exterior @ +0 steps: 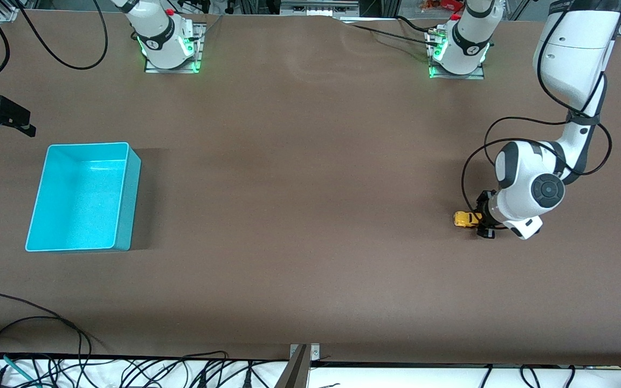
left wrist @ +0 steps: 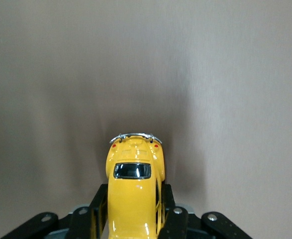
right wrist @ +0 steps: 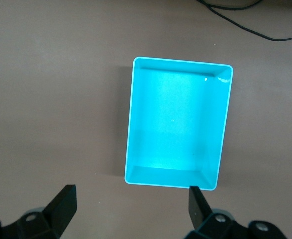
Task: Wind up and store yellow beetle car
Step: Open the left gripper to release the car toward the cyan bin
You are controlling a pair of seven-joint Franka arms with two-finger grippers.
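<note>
The small bright yellow beetle-shaped toy car (exterior: 464, 218) sits at table level toward the left arm's end of the brown table (exterior: 310, 215), well apart from the bin. In the left wrist view the car (left wrist: 135, 194) lies lengthwise between the two black fingers (left wrist: 97, 214), one pressed against each flank, with its dark window and chrome bumper sticking out past the fingertips.

Left gripper (exterior: 484, 220): pinched on the yellow car's sides, low at the table surface. In the front view roughly half the car body shows clear of the gripper, pointing toward the right arm's end of the table. Whether the wheels touch the table cannot be told.

Turquoise rectangular plastic bin (exterior: 81, 196): stands open-topped toward the right arm's end of the table, nothing inside.

Right gripper (exterior: 3, 116): waits in the air at the table's edge beside the bin, fingers spread wide, holding nothing. Its wrist view looks straight down on the bin (right wrist: 178, 122).
</note>
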